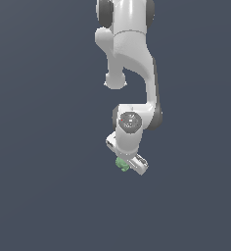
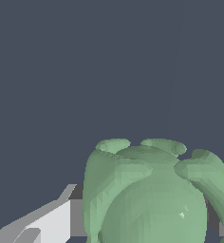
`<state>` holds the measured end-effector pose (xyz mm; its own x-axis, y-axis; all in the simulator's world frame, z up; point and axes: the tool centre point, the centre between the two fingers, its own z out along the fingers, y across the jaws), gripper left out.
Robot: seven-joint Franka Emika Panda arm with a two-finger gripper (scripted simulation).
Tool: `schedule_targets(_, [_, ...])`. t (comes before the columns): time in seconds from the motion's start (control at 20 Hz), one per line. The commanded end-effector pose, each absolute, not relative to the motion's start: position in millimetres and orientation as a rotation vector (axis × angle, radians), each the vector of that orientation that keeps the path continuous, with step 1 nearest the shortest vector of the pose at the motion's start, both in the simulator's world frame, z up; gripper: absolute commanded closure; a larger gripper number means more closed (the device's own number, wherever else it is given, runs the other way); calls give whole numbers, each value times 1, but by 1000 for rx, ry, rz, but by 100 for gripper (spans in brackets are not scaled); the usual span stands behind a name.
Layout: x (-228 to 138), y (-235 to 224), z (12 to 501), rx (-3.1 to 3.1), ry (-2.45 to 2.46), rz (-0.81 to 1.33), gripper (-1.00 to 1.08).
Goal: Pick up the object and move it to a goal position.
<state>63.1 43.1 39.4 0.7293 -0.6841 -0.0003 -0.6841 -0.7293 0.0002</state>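
Down at the low end of the white arm (image 1: pixel 132 63), the pale green object (image 1: pixel 122 164) is seen tucked right against the gripper (image 1: pixel 128 164), peeking out on the exterior view's left of the hand. From the wrist view the object (image 2: pixel 154 194) fills most of the near field, lumpy and lobed, with a grey-white finger (image 2: pixel 42 223) pressed up beside it and a sliver of another part showing at the far edge. So the claw looks clenched on the object, judging by how snug it's sandwiched.

Step-wise, the pick seems to be done and the carry is what's in hand, though no goal marker can be spotted anywhere in either view, so how far is left can't be judged. The next move probably calls for a steady transport with the squeeze kept firm, since a bumpy round thing like that could roll out.

Containers: none are visible, just flat dark blue-grey background all around.
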Motion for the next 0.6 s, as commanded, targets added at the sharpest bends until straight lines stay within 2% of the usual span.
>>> schedule_targets(0.0, [63,43,40,2921,-1156,0,108])
schedule_targets(0.55, [49,31,53,2921,-1156,0,108])
